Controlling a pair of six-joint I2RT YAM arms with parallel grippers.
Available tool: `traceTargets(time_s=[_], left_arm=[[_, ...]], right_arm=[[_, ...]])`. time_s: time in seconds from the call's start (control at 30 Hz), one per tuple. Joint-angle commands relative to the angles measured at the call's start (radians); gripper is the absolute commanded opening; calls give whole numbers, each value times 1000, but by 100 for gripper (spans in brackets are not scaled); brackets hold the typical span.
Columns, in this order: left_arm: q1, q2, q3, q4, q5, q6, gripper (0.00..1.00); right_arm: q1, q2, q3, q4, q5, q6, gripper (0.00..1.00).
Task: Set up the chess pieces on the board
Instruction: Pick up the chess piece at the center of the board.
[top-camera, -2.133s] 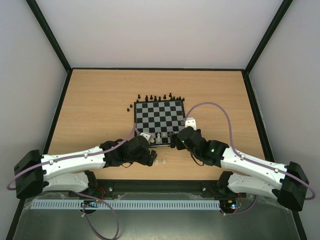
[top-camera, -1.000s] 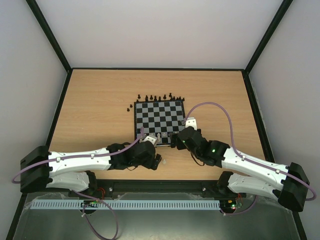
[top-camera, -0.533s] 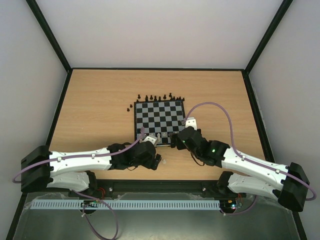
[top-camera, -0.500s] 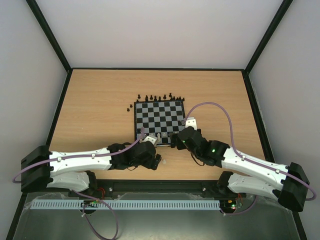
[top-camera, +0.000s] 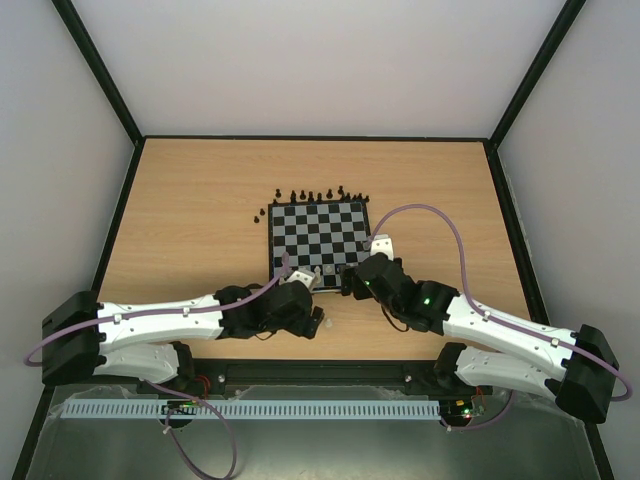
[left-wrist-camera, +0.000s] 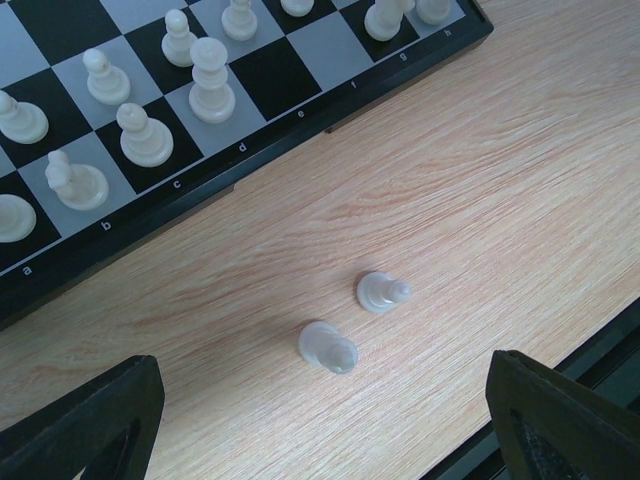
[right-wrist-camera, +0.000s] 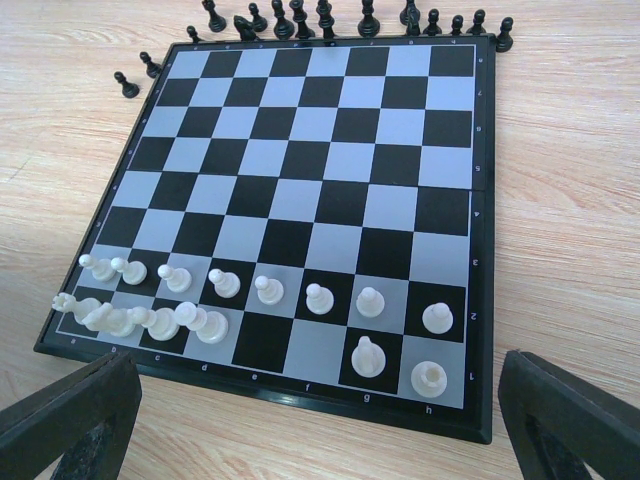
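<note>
Two white chess pieces (left-wrist-camera: 383, 292) stand loose on the table (left-wrist-camera: 520, 180), just off the near rim of the board (left-wrist-camera: 330, 100), close together but not touching. Both stand upright on their bases, with their rounded tops up. (Inspector)

What is the state of the left claw? (Supervisor)

The left claw (left-wrist-camera: 320, 420) hangs directly over the pair with its jaws spread almost to the full and nothing between them. I judge it is placed for a pick. An upright piece would need to be gripped across its stem. (Inspector)

And the right? (Supervisor)

The right claw (right-wrist-camera: 320, 430) hovers at the board's near edge, jaws fully wide and empty. It is probably held clear so the left arm can work.

On the board, the white pawns (right-wrist-camera: 267, 290) stand upright across the second row, tops up. The nearest row shows two vacant squares (right-wrist-camera: 262, 340) just right of centre, which would suit the two loose pieces.

The black pieces (right-wrist-camera: 300, 18) stand off the board along its far rim, with two stragglers (right-wrist-camera: 127, 85) at the far left. None of them is placed yet. (Inspector)
</note>
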Motion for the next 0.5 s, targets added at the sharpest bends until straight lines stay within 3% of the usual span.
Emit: traceTargets(time_s=[0.0,0.47], left_arm=[[-11,-1,30,-15,-19,5,91],[-40,20,62,-39,-10,5,88]], right_arm=[[-2,3,15,2,8,2,99],[-2,-9,16,-5,11,4,99]])
